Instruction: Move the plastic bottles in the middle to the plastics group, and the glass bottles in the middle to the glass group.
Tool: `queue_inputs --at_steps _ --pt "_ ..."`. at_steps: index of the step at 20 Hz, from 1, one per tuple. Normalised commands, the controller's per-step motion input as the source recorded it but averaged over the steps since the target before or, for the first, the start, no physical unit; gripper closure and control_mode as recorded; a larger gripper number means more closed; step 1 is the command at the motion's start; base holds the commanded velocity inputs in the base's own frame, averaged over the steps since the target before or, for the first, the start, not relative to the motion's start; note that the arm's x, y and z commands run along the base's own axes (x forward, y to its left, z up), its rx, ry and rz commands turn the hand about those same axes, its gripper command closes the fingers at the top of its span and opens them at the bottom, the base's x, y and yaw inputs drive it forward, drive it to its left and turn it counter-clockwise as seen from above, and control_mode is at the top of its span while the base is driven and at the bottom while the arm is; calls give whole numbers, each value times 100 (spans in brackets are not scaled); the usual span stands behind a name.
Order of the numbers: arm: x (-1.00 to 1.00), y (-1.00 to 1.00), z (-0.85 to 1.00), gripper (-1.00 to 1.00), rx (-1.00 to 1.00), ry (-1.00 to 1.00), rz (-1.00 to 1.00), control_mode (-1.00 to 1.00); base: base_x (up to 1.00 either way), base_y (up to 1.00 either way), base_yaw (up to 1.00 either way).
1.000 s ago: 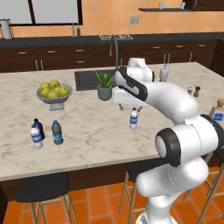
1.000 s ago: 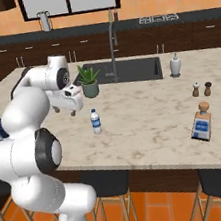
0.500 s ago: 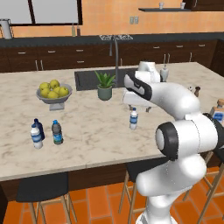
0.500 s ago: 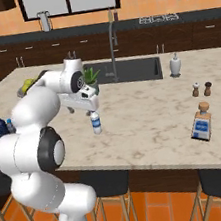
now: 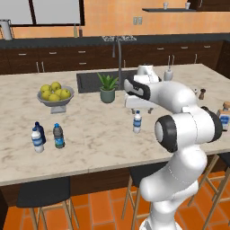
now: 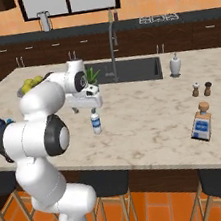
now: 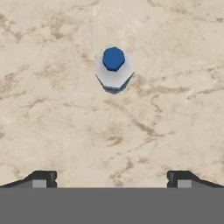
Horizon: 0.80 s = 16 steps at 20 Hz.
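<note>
Looks like a home kitchen: marble island (image 5: 99,139) with sink (image 6: 126,72), tall faucet (image 5: 119,58), dark cabinets (image 6: 137,45), bar stools (image 5: 42,197).

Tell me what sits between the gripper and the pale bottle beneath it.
Nothing: in the hand view, bare marble counter separates the open gripper from the pale bottle.

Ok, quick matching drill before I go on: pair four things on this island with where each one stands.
Things:
1. pale clear bottle
2. square flask
3. fruit bowl
4. gripper

Places:
A. right end of the counter, near the salt and pepper shakers
B. open, above the pale clear bottle
C. mid-counter, in front of the potted plant
D. left part of the counter, behind the small bottles

Pairs: 1-C, 2-A, 3-D, 4-B
</note>
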Motion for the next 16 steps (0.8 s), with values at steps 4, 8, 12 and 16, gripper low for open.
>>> queue_inputs --at_steps 4,8,12,16 --pt "27 -9 -23 -100 -2 0 12 -100 0 0 0" --pt "33 -14 -10 -100 1 0 5 -100 0 0 0" --pt "36 -5 -14 -100 1 1 2 -100 0 0 0" --pt "28 0 -26 -100 0 5 0 -100 0 0 0"
